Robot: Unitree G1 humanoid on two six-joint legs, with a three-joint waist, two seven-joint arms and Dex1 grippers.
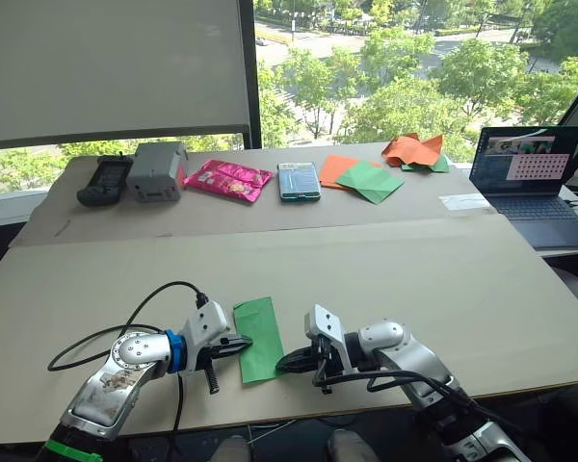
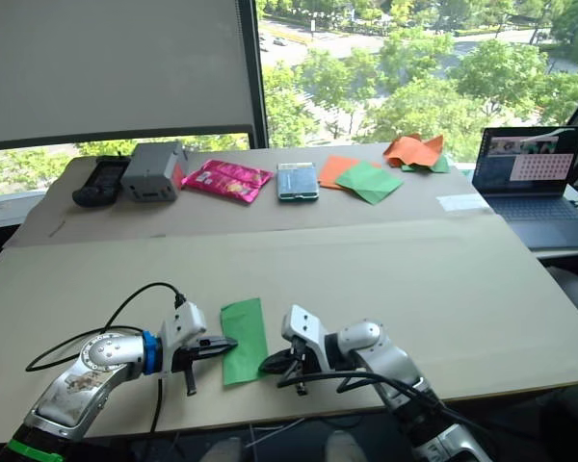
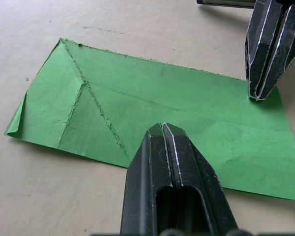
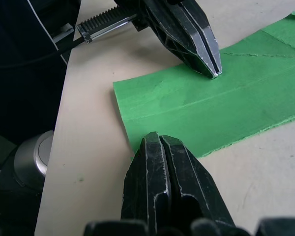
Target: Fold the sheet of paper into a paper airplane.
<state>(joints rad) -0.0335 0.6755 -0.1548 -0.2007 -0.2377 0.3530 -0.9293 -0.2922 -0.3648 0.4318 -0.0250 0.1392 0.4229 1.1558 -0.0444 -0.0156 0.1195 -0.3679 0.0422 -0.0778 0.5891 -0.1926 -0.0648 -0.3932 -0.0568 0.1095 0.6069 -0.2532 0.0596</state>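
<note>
Low | left gripper, right gripper closed, flanking sheet of paper

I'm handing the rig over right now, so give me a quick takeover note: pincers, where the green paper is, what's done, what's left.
Left pincer: shut, tip pressing the sheet of paper from its left edge.
Right pincer: shut, tip on the sheet's right edge.
Sheet: flat on the table between both pincers, near the front edge.
Done: folded into a long strip, with diagonal creases at the far end.
Left: nose and wing folds; no airplane shape yet.
</note>
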